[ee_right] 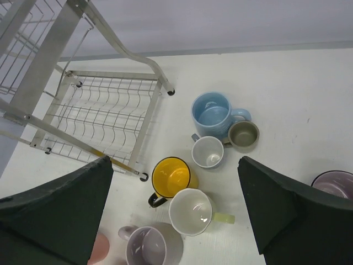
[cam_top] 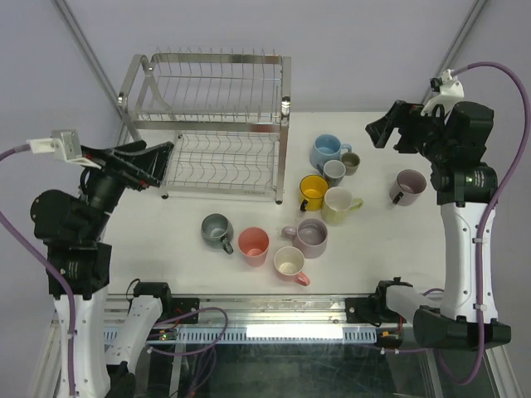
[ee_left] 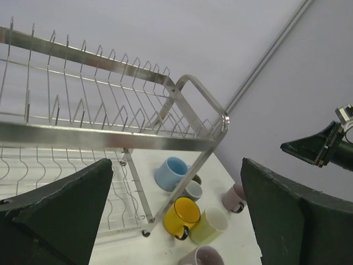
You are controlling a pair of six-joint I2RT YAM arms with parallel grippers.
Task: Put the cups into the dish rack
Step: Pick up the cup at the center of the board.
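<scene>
Table (cam_top: pixel 398 249): white matte top, filling the centre of the overhead view.
Wall (cam_top: pixel 348 50): plain pale lilac-grey, 12 o'clock, behind the table's far edge.
Grey pole (cam_top: pixel 83 41): thin, slanting, 11 o'clock.
Second pole (cam_top: pixel 470 29): thin, slanting, 1 o'clock.
Light strip (cam_top: pixel 294 332): bright white bar, 6 o'clock, below the table's near edge.
Lighting: even, with soft shadows.

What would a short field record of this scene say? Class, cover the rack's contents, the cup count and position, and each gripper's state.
rack: dish rack, two tiers, no cups in either
cups: ten, all on the table, in front of and to the right of the rack
apart from the group: mauve mug, far right
left gripper: open, holding nothing, by the rack's left end
right gripper: open, holding nothing, raised
</scene>
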